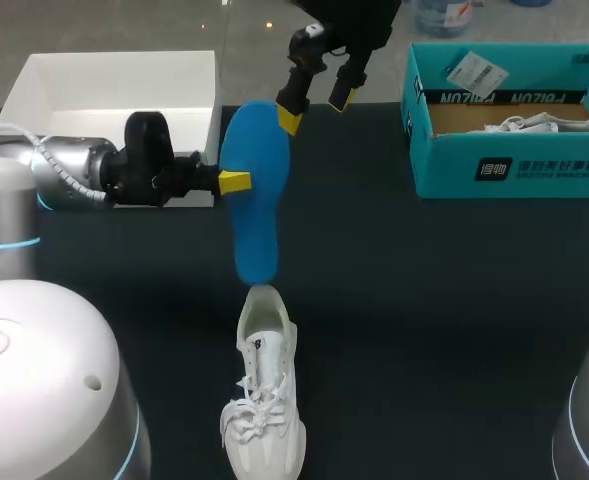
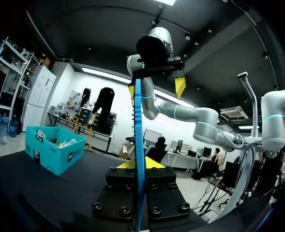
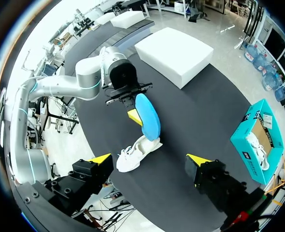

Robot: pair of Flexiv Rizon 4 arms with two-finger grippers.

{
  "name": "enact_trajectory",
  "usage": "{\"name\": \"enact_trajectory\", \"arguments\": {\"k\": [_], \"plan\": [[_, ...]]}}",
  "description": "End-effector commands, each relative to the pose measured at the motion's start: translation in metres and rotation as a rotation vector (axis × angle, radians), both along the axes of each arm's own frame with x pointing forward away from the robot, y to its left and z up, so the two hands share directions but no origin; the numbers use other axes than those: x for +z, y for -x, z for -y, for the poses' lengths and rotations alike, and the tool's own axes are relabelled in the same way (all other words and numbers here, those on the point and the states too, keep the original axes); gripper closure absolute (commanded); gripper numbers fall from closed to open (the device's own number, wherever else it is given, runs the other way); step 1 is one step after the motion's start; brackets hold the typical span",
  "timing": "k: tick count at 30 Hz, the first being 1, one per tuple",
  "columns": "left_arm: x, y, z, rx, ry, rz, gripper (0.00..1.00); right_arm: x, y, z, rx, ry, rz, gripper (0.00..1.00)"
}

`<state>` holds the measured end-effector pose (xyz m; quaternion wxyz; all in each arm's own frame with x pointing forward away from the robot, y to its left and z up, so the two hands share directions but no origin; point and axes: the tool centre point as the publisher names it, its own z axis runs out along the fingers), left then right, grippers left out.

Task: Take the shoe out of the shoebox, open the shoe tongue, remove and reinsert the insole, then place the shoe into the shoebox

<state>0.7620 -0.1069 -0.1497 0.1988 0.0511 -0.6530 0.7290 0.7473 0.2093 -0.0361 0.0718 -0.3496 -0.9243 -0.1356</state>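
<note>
A blue insole (image 1: 252, 190) is held off the table, with my left gripper (image 1: 240, 183) shut on its middle. The insole's near end hangs just over the heel of the white shoe (image 1: 262, 400), which lies on the dark table with its toe toward me. In the left wrist view the insole (image 2: 139, 140) stands edge-on between that gripper's fingers (image 2: 140, 164). My right gripper (image 1: 316, 102) is open and empty above the insole's far end. From the right wrist view, its fingertips (image 3: 149, 159) spread wide high over the shoe (image 3: 135, 153) and insole (image 3: 148, 118).
A teal shoebox (image 1: 509, 172) stands at the back right with a second white shoe (image 1: 539, 124) inside. A white box lid (image 1: 114, 92) sits at the back left, behind my left arm. The dark tabletop stretches around the shoe.
</note>
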Motion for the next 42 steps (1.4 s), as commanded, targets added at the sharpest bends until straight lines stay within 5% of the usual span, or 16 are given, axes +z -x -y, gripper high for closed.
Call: {"name": "enact_trajectory", "arguments": {"k": [1, 17, 23, 32, 42], "plan": [[-0.001, -0.005, -0.001, -0.098, 0.089, -0.169, 1.00, -0.001, 0.000, 0.000, 0.000, 0.000, -0.001, 0.00], [-0.001, -0.005, -0.001, -0.098, 0.089, -0.169, 1.00, -0.001, 0.000, 0.000, 0.000, 0.000, -0.001, 0.00], [0.002, -0.012, 0.004, 0.047, -0.006, -0.437, 1.00, -0.001, 0.000, 0.000, 0.000, 0.000, -0.001, 0.00], [0.001, -0.022, 0.006, 0.165, -0.102, -0.602, 1.00, -0.001, 0.000, 0.000, 0.000, 0.000, -0.001, 0.00], [-0.014, -0.064, 0.012, 0.013, -0.224, -0.875, 1.00, -0.001, 0.000, 0.000, 0.000, 0.000, -0.001, 0.00]]}}
